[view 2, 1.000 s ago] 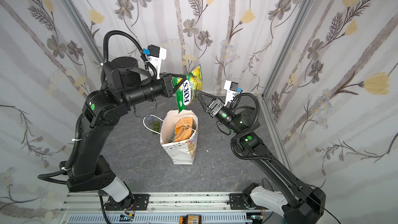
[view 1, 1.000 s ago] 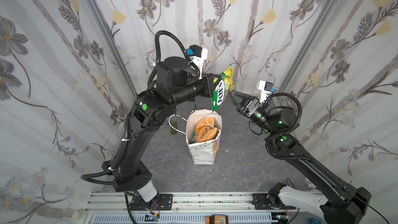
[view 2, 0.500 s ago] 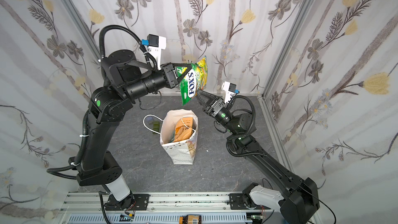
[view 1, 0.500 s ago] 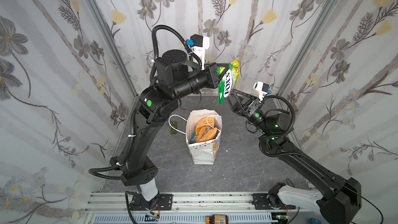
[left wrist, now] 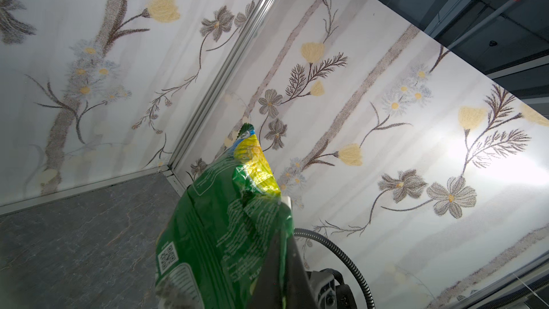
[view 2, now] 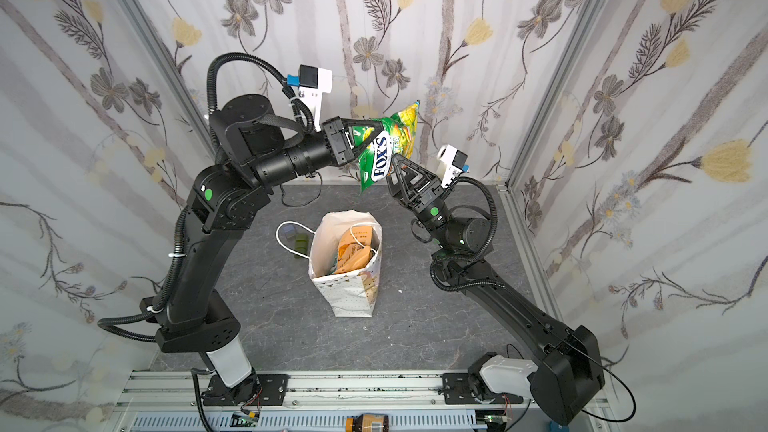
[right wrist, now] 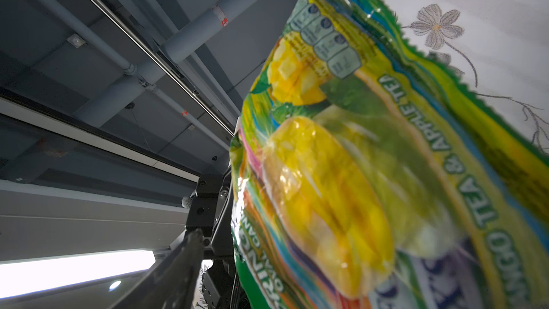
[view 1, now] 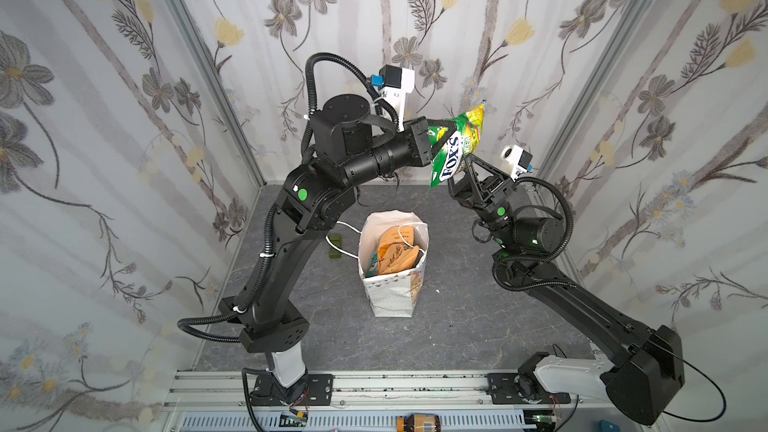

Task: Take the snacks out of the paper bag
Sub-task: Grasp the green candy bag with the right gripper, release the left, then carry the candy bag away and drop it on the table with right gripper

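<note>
Near: paper bag (view 1: 390, 292) upright at centre, tan pouch (view 1: 395, 255) inside. Beyond, 1 o'clock: L gripper (view 1: 446, 130) clamped on green pkt (view 1: 455, 147), lifted higher. R gripper (view 1: 467, 158) newly up at pkt, jaws apart, narrowing. Handover likely.

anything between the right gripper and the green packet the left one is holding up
Nothing visible. The right gripper is at the lower edge of the green packet, which the left gripper pinches in the air. The paper bag stands below, apart from both.
</note>
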